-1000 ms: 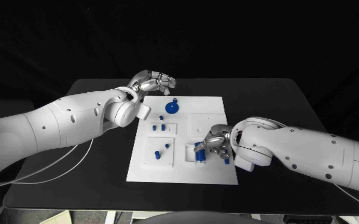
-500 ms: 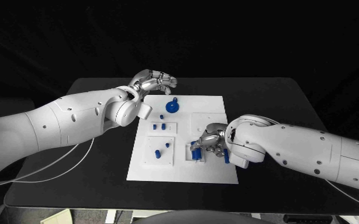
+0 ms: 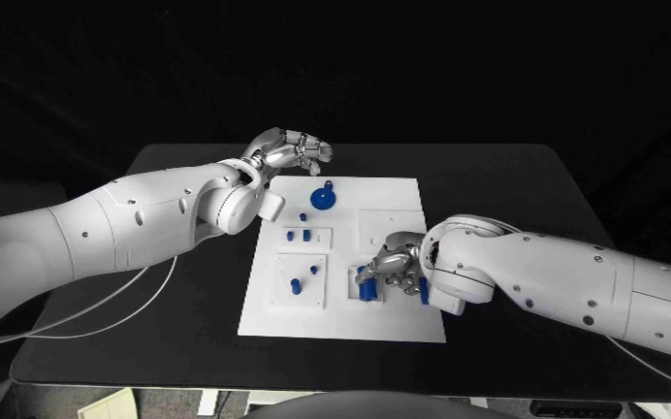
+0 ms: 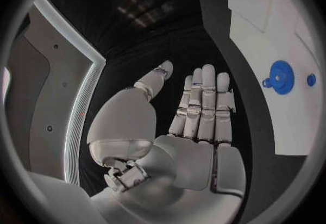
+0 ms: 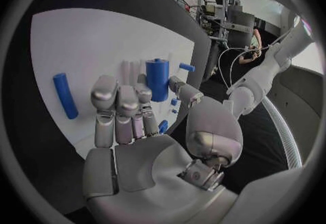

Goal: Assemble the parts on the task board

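Now w/ right hand [image 3: 396,271] fingers closed on upright blue cylinder [image 5: 157,79] on task board [image 3: 396,196], pinch it squarely, stay vertical; left hand [image 3: 290,154] idle, fingers straight.

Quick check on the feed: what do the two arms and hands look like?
Both arms are smooth white shells with small dark dots. Left hand and right hand are silver, segmented metal fingers on pale palms. A thin pale cable trails under the left arm.
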Available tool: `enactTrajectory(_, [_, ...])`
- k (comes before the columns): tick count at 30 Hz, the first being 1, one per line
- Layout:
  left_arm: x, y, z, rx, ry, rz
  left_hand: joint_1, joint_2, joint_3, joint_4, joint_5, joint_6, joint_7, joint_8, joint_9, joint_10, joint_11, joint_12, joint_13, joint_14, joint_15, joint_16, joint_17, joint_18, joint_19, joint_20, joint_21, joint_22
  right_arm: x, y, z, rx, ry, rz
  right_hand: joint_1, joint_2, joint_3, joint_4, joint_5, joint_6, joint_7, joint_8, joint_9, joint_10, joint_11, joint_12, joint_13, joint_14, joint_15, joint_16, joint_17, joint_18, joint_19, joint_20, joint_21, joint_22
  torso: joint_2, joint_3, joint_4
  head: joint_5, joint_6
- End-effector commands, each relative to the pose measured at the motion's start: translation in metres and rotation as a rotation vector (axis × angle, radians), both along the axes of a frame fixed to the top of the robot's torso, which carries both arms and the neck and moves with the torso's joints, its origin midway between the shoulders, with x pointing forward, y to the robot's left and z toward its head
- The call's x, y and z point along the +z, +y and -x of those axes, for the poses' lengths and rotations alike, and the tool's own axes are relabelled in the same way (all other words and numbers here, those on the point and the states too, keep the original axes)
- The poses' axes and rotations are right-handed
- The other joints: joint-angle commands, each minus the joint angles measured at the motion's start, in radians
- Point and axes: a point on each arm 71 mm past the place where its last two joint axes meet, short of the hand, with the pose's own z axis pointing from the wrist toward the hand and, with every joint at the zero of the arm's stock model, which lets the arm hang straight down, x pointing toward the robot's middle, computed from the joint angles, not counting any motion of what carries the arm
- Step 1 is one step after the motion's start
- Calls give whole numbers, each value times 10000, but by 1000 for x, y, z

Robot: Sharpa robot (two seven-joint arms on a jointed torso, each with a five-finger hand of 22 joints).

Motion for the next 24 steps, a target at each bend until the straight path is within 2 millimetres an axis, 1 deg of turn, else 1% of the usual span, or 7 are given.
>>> enactTrajectory(1, [1,-3,1,-153,10,122,-59,32,1,35,-9,-88,-13,18,-13,-53,0,6,-14,52,28,-54,11,208,-10,1,-46,13,-1,2,1,237,56,39,-115,-48,-54,-21,-17,200,96,-72,-5,29,-23,-65,11,-10,-44,-39,20,1160,-44,38,70,173,7,2,3,11,-16])
enactTrajectory(9, [1,-3,1,-166,13,126,-62,30,0,36,-9,-90,-13,18,-14,-56,1,6,-15,52,29,-60,14,208,-9,2,-50,17,-2,2,1,201,13,11,-230,-126,-158,-17,-45,208,96,-96,-2,29,-23,-84,25,-10,-46,-58,34,1160,-51,32,71,165,2,-4,-1,33,-48])
enactTrajectory(14, [1,-3,1,-170,16,101,-63,31,0,37,-9,-92,-12,18,-14,-57,2,6,-16,52,30,-65,16,208,-9,3,-53,20,-2,3,1,208,10,22,-341,-266,-241,50,-82,195,96,-123,5,18,-25,-106,37,-12,-51,-80,44,1160,-57,15,63,151,1,-1,-2,62,-51])
enactTrajectory(19, [1,-3,1,-164,-16,50,-63,24,-2,35,-9,-94,-12,17,-15,-57,2,6,-17,54,30,-67,18,208,-8,3,-54,22,-3,3,1,231,9,57,-479,-434,-301,197,-90,159,101,-151,15,-8,-22,-127,51,-21,-52,-106,50,1160,-64,-7,44,134,2,-1,2,71,-52])
enactTrajectory(24, [1,-3,1,-183,-16,58,-65,22,-3,35,-8,-94,-12,18,-15,-57,2,7,-17,56,30,-68,20,208,-6,3,-55,24,-3,3,0,279,-65,105,-670,-636,-541,284,-89,98,115,-184,35,-59,-9,-150,75,-37,-44,-139,58,1160,-83,-37,25,123,5,-3,-1,88,-60])
